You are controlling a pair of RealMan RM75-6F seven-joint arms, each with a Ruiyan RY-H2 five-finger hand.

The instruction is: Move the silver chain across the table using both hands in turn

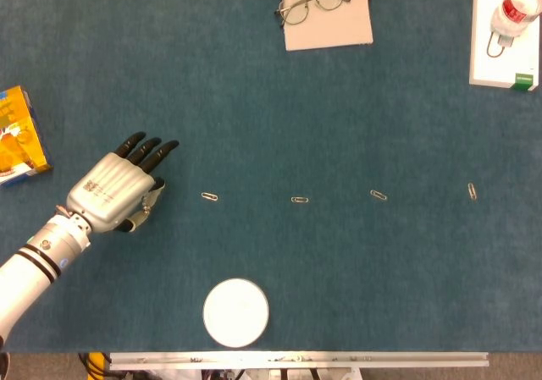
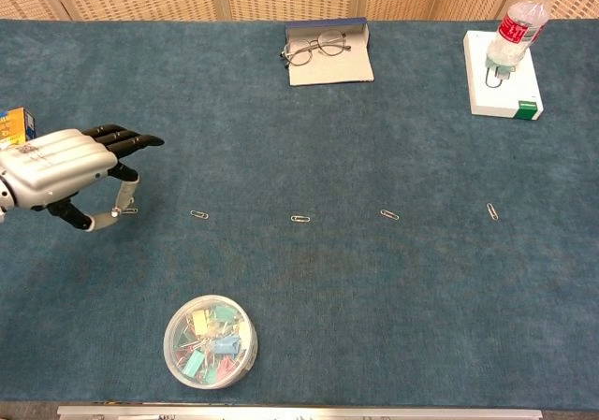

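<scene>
No chain shows, only small silver paper clips in a row across the blue table (image 1: 339, 118). In the head view they lie at clip (image 1: 209, 196), clip (image 1: 299, 200), clip (image 1: 378, 195) and clip (image 1: 472, 191). My left hand (image 1: 114, 192) hovers low at the row's left end, fingers stretched forward and thumb pointing down. In the chest view the left hand (image 2: 64, 172) has its thumb tip right beside the leftmost clip (image 2: 129, 210), which still lies on the cloth. That clip is hidden under the hand in the head view. My right hand is not visible.
A round clear tub of binder clips (image 2: 211, 340) stands near the front edge. Glasses on a notebook (image 1: 326, 12) lie at the back centre. A bottle on a white box (image 1: 504, 37) is at the back right, and an orange carton (image 1: 17, 139) at the far left.
</scene>
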